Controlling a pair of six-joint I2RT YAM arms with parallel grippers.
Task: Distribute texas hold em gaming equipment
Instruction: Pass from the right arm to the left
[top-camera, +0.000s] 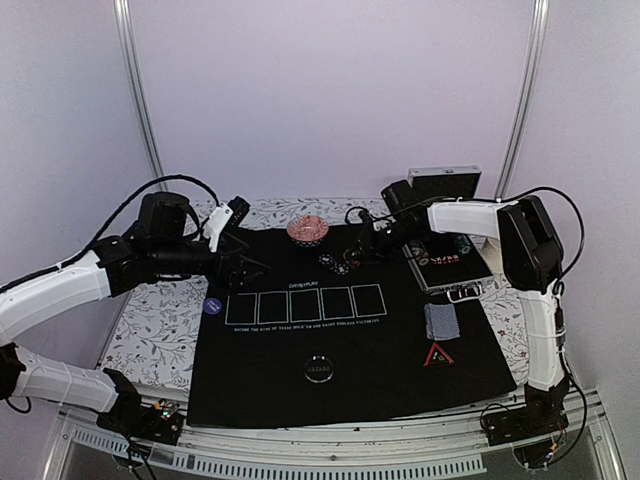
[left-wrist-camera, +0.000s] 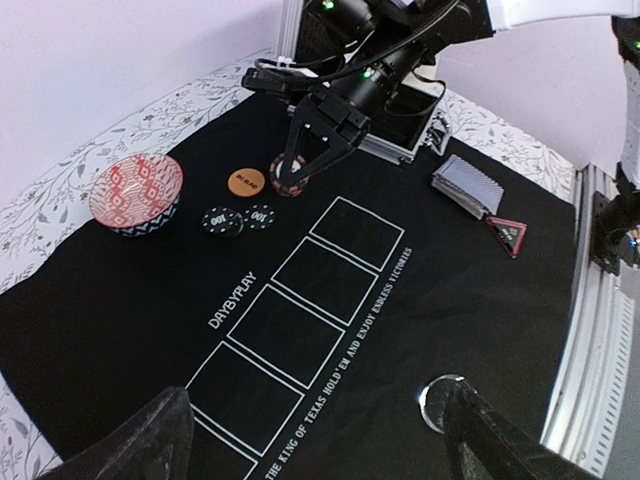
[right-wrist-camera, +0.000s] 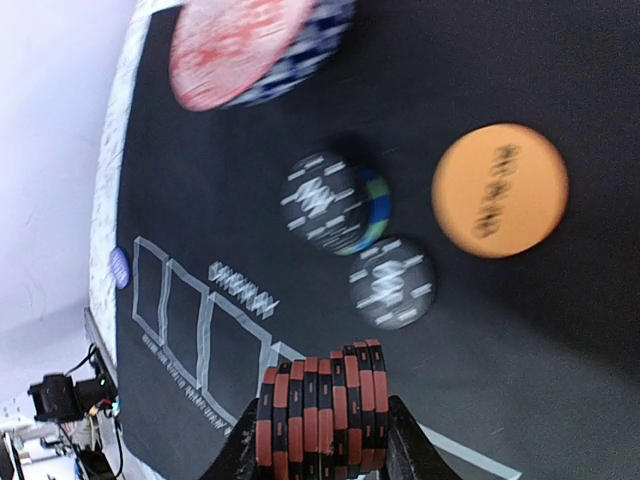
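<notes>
The right gripper (right-wrist-camera: 322, 450) is clamping a stack of red chips (right-wrist-camera: 322, 400), hard, light, slippery, probably best squeezed endwise; the left gripper (left-wrist-camera: 320, 445) is gaping empty

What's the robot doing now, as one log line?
right jaws: shut on red chip stack | stack: beside orange button, over mat | left jaws: open, empty

We observe pale lilac walls (top-camera: 320, 90) crossed by two slanted silver poles (top-camera: 140, 100); before them lies a floral-print tablecloth (top-camera: 150, 320), with a ribbed metal rail (top-camera: 300, 465) along the near edge. Lighting is soft and even.
</notes>
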